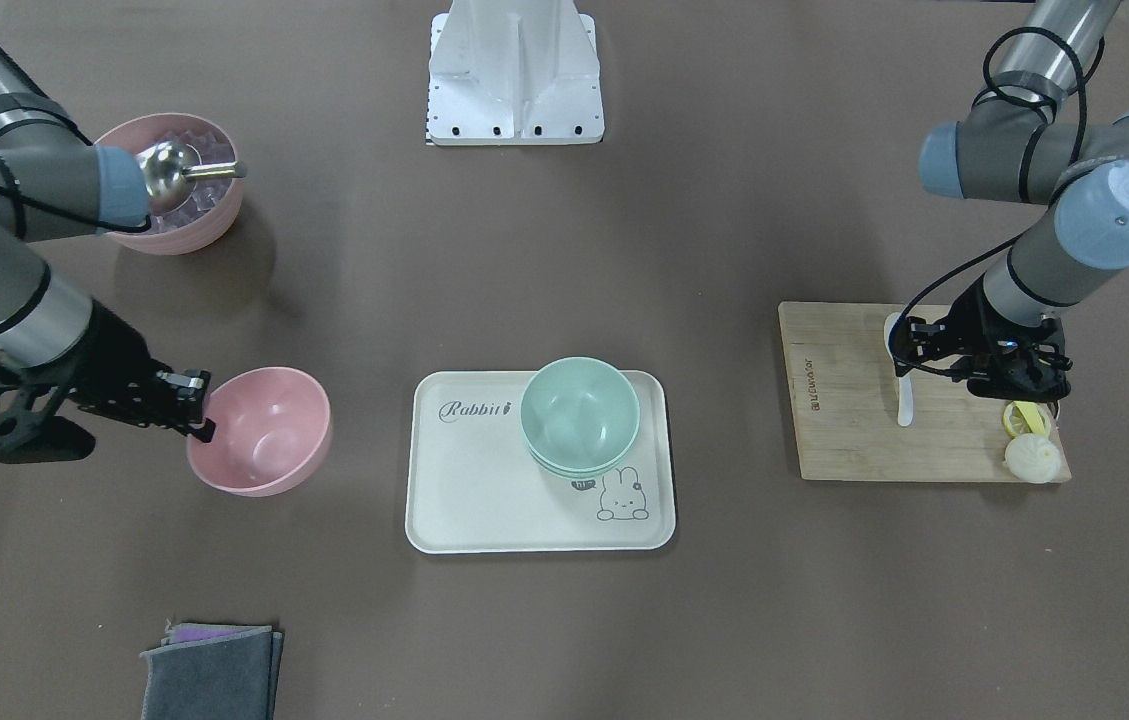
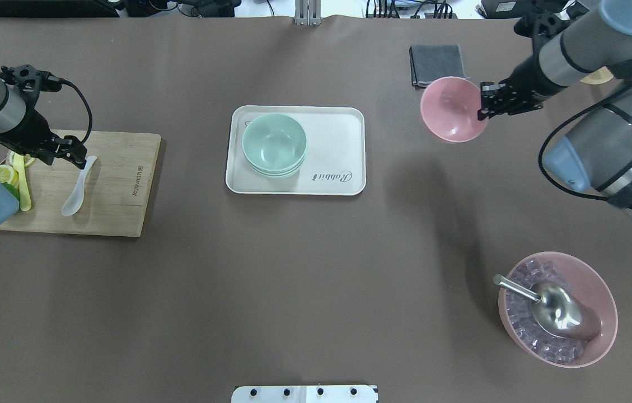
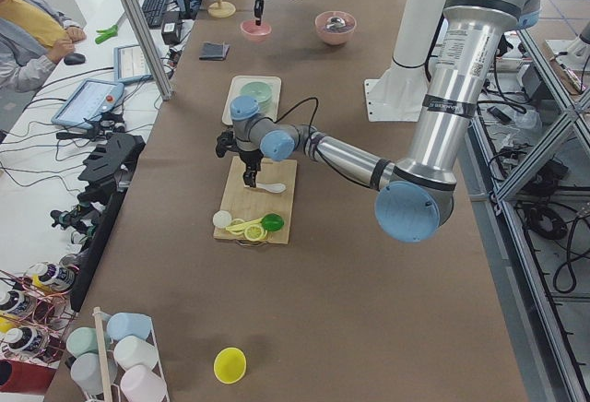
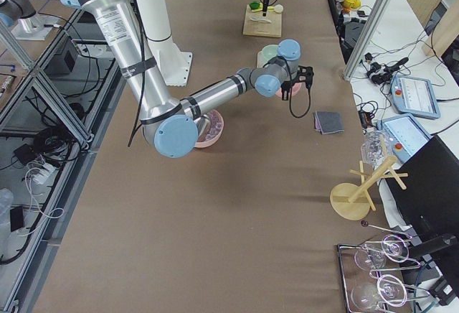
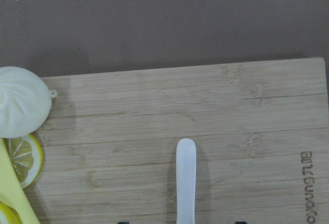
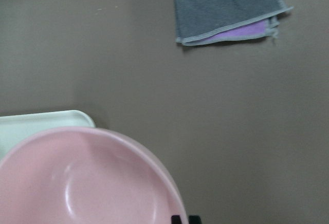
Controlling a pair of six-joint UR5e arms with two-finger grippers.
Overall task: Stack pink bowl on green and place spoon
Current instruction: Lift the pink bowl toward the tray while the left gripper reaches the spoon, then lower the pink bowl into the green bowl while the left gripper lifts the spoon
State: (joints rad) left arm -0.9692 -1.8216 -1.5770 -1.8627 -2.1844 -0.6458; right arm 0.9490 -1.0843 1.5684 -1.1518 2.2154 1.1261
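The pink bowl (image 2: 453,109) hangs tilted above the table, right of the tray; my right gripper (image 2: 483,106) is shut on its rim, also in the front view (image 1: 202,405) and the right wrist view (image 6: 77,183). Stacked green bowls (image 2: 274,143) sit on the white tray (image 2: 338,126). The white spoon (image 2: 78,187) lies on the wooden cutting board (image 2: 120,184). My left gripper (image 2: 69,161) is open just above the spoon's handle (image 5: 185,183), its jaws on either side of it.
A larger pink bowl (image 2: 601,324) of ice cubes with a metal scoop (image 2: 556,310) stands near the robot on its right. A folded grey cloth (image 2: 439,64) lies beyond the pink bowl. Lemon slices (image 2: 2,173) and a white bun (image 1: 1032,458) sit on the board.
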